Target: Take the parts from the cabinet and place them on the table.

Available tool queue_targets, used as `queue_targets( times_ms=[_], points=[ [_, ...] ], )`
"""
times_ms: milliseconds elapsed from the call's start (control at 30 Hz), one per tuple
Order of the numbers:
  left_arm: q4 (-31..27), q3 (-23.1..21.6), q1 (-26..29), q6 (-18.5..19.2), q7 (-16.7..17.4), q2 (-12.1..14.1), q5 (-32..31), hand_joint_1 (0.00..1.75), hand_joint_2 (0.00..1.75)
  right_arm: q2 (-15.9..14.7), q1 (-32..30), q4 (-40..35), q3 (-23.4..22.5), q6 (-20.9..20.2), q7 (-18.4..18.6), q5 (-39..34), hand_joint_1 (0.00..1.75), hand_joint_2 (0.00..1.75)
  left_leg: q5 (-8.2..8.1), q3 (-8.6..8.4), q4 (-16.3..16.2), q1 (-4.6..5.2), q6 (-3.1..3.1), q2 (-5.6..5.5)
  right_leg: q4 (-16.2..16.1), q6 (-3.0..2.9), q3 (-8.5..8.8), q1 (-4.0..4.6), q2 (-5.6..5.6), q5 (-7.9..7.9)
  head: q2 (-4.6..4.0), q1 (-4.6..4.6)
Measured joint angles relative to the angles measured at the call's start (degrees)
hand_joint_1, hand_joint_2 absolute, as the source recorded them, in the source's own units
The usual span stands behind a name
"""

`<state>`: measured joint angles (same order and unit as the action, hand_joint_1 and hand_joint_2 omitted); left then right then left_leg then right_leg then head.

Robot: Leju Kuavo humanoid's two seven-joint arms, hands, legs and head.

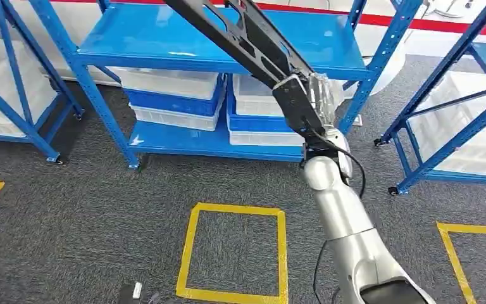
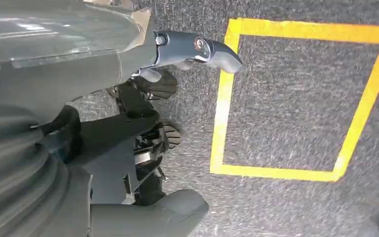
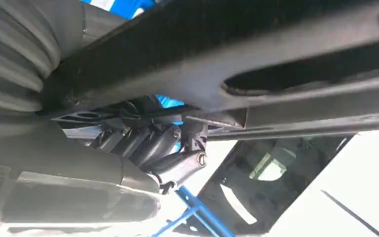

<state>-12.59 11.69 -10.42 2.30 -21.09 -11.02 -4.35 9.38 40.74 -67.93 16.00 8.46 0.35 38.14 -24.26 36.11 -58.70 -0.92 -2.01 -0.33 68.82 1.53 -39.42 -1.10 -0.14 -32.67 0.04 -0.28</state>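
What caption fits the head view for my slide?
Right hand holds a long black part before the blue shelving stacked with bins.

Warehouse: blue shelving (image 1: 183, 57) (stacked bins (image 1: 176, 101)), floor tape (image 1: 235, 253).

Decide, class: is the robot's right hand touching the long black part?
Touching. In the right wrist view the right hand's fingers wrap the long black part.

— Far end of the long black part (image 1: 240, 31)?
— Cut off by the head view's top edge.
— Right robot hand (image 1: 310, 101)?
— Mostly hidden behind the part; grip itself hard to make out.
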Motion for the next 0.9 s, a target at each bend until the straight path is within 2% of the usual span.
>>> queue_targets(
  times_ms=[33,67,100,133,167,200,233,267,300,367,400,433,467,500,533,567,600,633,667,700,733,767,800,833,867,900],
  points=[
    [0.0,-0.1,-0.2,-0.1,0.3,0.0,0.0,0.0,1.75,-0.1,0.1,0.0,0.0,-0.4,0.0,-0.2,1.75,1.75,0.47,0.65,0.0,0.19,-0.52,0.16,4.6,-0.04,-1.35,0.04,0.03,-1.97,0.0,-0.04],
    [0.0,-0.1,-0.5,-0.4,0.6,-0.1,0.2,0.0,1.75,-0.2,0.1,0.1,0.0,-0.5,0.0,-0.2,1.75,1.75,0.98,1.2,0.0,0.33,-0.7,0.23,7.2,0.26,-1.68,0.2,0.05,-2.59,0.0,0.02],
    [0.0,-0.1,-0.7,-0.7,0.9,-0.1,0.3,0.0,1.75,-0.1,0.1,0.3,0.0,-0.5,-0.1,-0.2,1.75,1.75,1.51,1.79,0.0,0.47,-0.74,0.25,7.9,0.62,-1.05,0.23,0.04,-2.08,0.0,0.0],
    [0.0,0.0,-0.9,-0.9,1.1,-0.1,0.7,0.0,1.75,0.1,0.3,0.6,0.0,-0.6,-0.1,-0.1,1.75,1.75,2.19,2.56,0.0,0.63,-0.73,0.27,5.9,1.13,0.98,0.3,0.05,-0.24,0.0,0.02],
    [0.0,0.0,-1.1,-1.2,1.2,-0.1,0.9,0.0,1.75,0.5,0.7,0.9,0.1,-0.6,-0.1,0.0,1.75,1.75,2.74,3.18,0.0,0.72,-0.69,0.27,2.6,1.39,3.43,0.48,0.04,1.47,0.0,0.02],
    [0.0,0.0,-1.2,-1.3,1.3,-0.1,1.5,0.0,1.75,1.0,1.3,1.2,0.2,-0.6,-0.1,0.1,1.75,1.75,3.45,3.88,0.0,0.82,-0.56,0.25,-2.7,1.15,6.99,0.53,0.04,2.69,0.0,-0.02],
    [0.0,0.2,-1.4,-1.7,1.3,-0.2,2.1,0.0,1.75,1.6,2.0,1.4,0.3,-0.7,-0.2,0.1,1.75,1.75,4.03,4.26,-0.1,0.82,-0.39,0.27,-7.3,0.47,10.25,0.66,0.05,2.25,0.0,0.02],
    [0.0,0.4,-1.5,-2.1,1.2,-0.3,3.1,0.0,1.75,2.5,2.9,1.7,0.7,-1.1,-0.4,0.0,1.75,1.75,4.68,4.84,-0.1,1.06,0.06,0.26,-12.6,-0.2,13.43,1.43,0.03,0.61,0.0,0.02],
    [0.0,0.9,-1.4,-2.4,1.0,-0.4,3.8,0.0,1.75,3.2,3.5,2.1,1.0,-1.5,-0.6,-0.2,1.75,1.75,5.46,4.66,0.5,0.94,0.45,0.47,-11.8,-0.17,12.46,1.55,0.08,1.37,0.0,-0.38],
    [0.0,2.0,-1.3,-2.9,0.2,-0.7,4.5,0.0,1.75,4.7,5.2,3.5,1.7,-2.4,-1.1,-0.5,1.75,1.75,6.7,4.69,0.9,0.7,1.04,0.49,-11.8,-0.7,11.53,1.77,0.28,2.07,0.0,-0.15],
    [0.0,2.3,-1.0,-3.0,-0.2,-0.7,4.5,0.0,1.75,5.3,5.9,4.2,2.0,-2.7,-1.3,-0.6,1.75,1.75,6.86,5.12,1.0,0.67,1.44,0.26,-12.5,-1.45,11.21,0.63,0.09,3.06,0.0,0.0],
    [0.0,2.6,-1.0,-3.1,-0.4,-0.8,4.2,0.0,1.75,6.1,6.8,5.1,2.4,-3.0,-1.5,-0.7,1.75,1.75,4.41,5.76,0.0,0.47,1.87,0.05,-12.4,-1.74,11.02,0.55,-0.08,3.83,0.0,-0.08],
    [0.0,2.6,-0.9,-3.4,-0.5,-0.9,3.5,0.0,1.75,6.5,7.5,5.7,2.8,-3.0,-1.7,-1.0,1.75,1.75,0.52,6.44,-2.4,0.31,2.12,0.1,-12.3,-2.55,10.23,0.5,-0.09,4.62,0.0,-0.28],
    [0.0,2.6,-0.9,-3.6,-0.5,-1.0,2.7,0.0,1.75,7.0,8.0,6.1,2.9,-3.0,-2.0,-1.3,1.75,1.75,-3.17,7.21,-6.0,0.19,2.41,0.1,-12.3,-2.93,9.36,0.56,-0.12,5.3,0.0,-0.7],
    [0.0,2.5,-0.9,-3.6,-0.7,-1.1,1.8,0.0,1.75,7.1,8.5,6.3,3.0,-3.0,-2.4,-1.7,1.75,1.75,-6.49,8.18,-11.2,0.1,2.76,0.11,-12.2,-2.86,8.42,0.62,-0.19,6.16,0.0,-0.61],
    [0.0,2.4,-0.9,-3.6,-0.8,-1.3,1.3,0.0,1.75,7.1,8.6,6.5,3.0,-3.1,-2.7,-2.0,1.75,1.75,-7.8,8.73,-15.6,-0.02,3.12,0.12,-12.2,-2.75,7.52,0.64,-0.4,6.85,0.0,-0.7],
    [0.0,2.4,-0.8,-3.4,-1.0,-1.4,1.0,0.0,1.75,7.0,8.6,6.7,3.0,-3.1,-2.9,-2.3,1.75,1.75,-7.37,8.68,-17.7,-0.23,3.36,0.13,-12.2,-2.65,6.95,0.63,-0.5,7.32,0.0,-0.68],
    [0.0,2.1,-0.7,-2.6,-1.3,-1.6,0.1,0.0,1.75,6.5,8.6,7.0,3.0,-3.3,-3.3,-2.9,1.75,1.75,-4.55,7.27,-18.3,-0.74,3.69,0.17,-12.0,-2.4,5.69,0.54,-0.62,8.26,0.0,-0.63],
    [0.0,1.7,-0.8,-2.1,-1.4,-1.6,-0.6,0.0,1.75,5.8,8.6,7.1,2.9,-3.3,-3.6,-3.4,1.75,1.75,-2.2,5.02,-16.2,-1.09,3.9,0.18,-11.7,-1.92,4.76,0.35,-0.61,8.76,0.0,-0.7],
    [0.0,1.3,-0.8,-1.6,-1.6,-1.7,-1.0,0.0,1.75,5.0,8.6,7.1,2.8,-3.2,-3.9,-3.9,1.75,1.75,-1.02,1.77,-12.4,-1.43,4.14,0.19,-11.2,-1.55,3.91,0.17,-0.63,9.08,0.0,-0.68],
    [-0.2,1.1,-0.8,-1.2,-1.6,-1.9,-1.0,0.0,1.75,4.4,8.6,7.1,2.6,-3.1,-4.3,-4.6,1.75,1.75,-2.11,-2.19,-7.2,-1.82,4.49,0.11,-10.5,-1.13,3.22,0.13,-0.64,9.34,0.0,-0.72],
    [-0.2,1.0,-0.9,-1.0,-1.6,-2.1,-1.0,0.0,1.75,4.0,8.6,7.1,2.5,-3.1,-4.6,-5.1,1.75,1.75,-4.87,-5.31,-3.0,-1.42,4.82,-0.15,-10.0,-0.8,2.36,0.53,-0.58,9.57,0.0,-0.81],
    [-0.4,0.9,-1.0,-0.7,-1.7,-2.2,-1.0,0.0,1.75,3.0,8.5,7.0,2.1,-2.9,-4.8,-5.8,1.75,1.75,-5.69,-5.57,-1.3,-1.26,4.07,-0.57,-9.8,-0.36,2.11,0.56,-0.7,9.86,0.0,-0.49],
    [-0.5,0.8,-1.1,-0.6,-1.7,-2.3,-1.1,0.0,1.75,1.9,8.4,7.0,1.8,-2.8,-5.3,-6.6,1.75,1.75,-5.58,-4.88,-1.3,-1.04,3.54,-0.5,-9.8,0.38,1.74,0.69,-0.7,10.73,0.0,-0.39],
    [-0.5,0.6,-1.1,-0.6,-1.3,-2.3,-1.1,0.0,1.75,1.0,8.0,7.0,1.6,-2.8,-5.6,-7.4,1.75,1.75,-5.11,-4.52,-1.4,-0.52,2.78,-0.5,-10.2,0.8,1.53,0.67,-0.71,11.48,0.0,-0.37],
    [-0.4,0.5,-0.9,-0.6,-1.0,-2.3,-1.1,0.0,1.75,0.2,7.4,7.0,1.3,-2.7,-5.7,-8.0,1.75,1.75,-4.39,-3.99,-0.9,-0.37,1.73,-0.35,-10.3,1.53,1.15,0.71,-0.68,12.04,0.0,-0.37]
  ],
)
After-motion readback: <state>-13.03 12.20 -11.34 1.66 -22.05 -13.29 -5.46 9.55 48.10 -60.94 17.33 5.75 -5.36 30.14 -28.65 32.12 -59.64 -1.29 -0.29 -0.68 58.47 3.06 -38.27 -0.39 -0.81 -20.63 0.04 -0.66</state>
